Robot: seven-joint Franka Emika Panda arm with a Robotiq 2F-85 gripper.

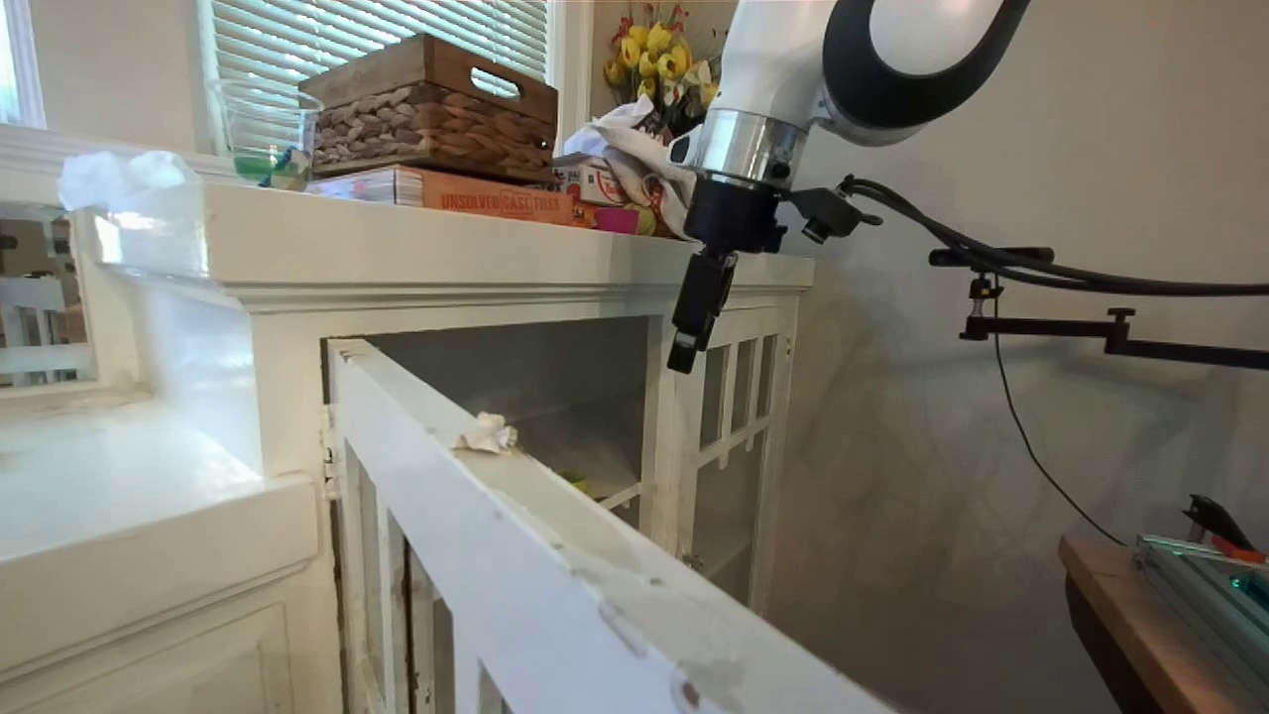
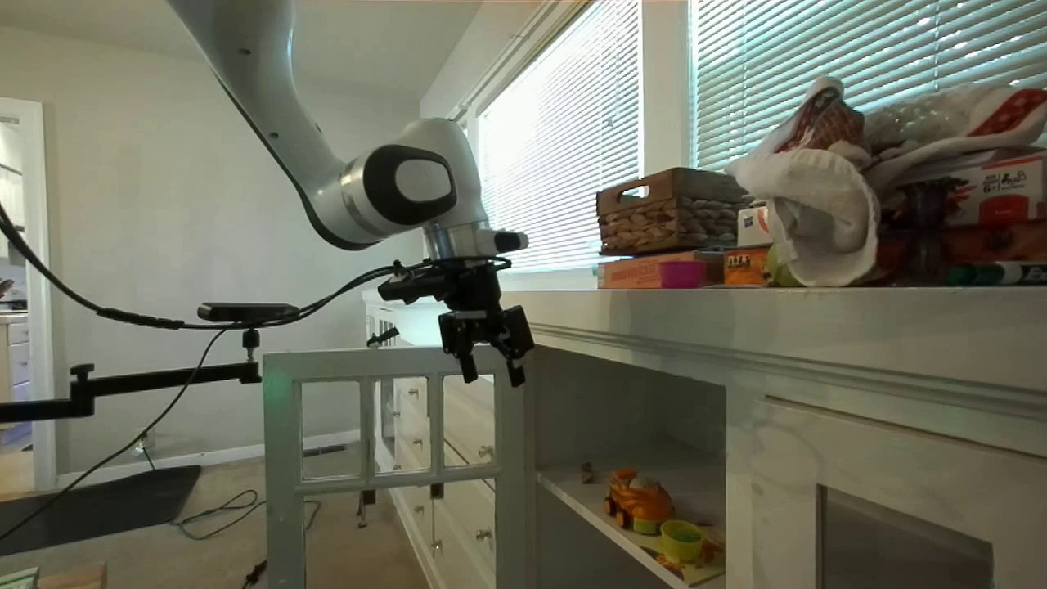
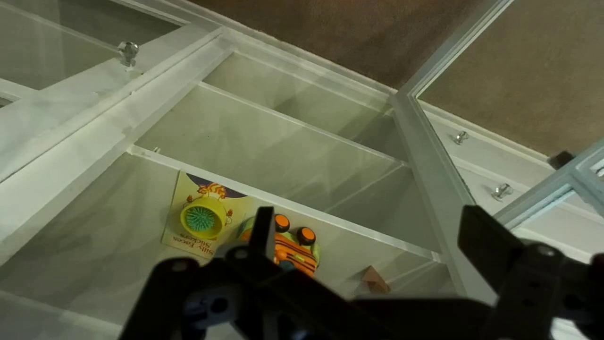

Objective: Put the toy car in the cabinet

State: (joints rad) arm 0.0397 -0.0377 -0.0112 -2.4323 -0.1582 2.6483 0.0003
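Wrist view, near, frame bottom: we find the gripper [image 3: 367, 217] spread, holding nothing, presumably because the toy car [image 3: 297, 252] already rests where it belongs. Beyond, lower centre: it sits on a shelf [image 3: 146, 203] of the cabinet [image 3: 94, 141], long axis sloping down rightward, roughly along the shelf edge. The gripper covers part of it, so we cannot tell nose from tail.

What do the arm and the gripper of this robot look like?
The arm is white, in rounded sections, with black curved trim and a silver metal ring near its end. The gripper is black and angular, with two short fingers; a pale patch on it bears a mark too unclear to read. Black cables lead away from its base.
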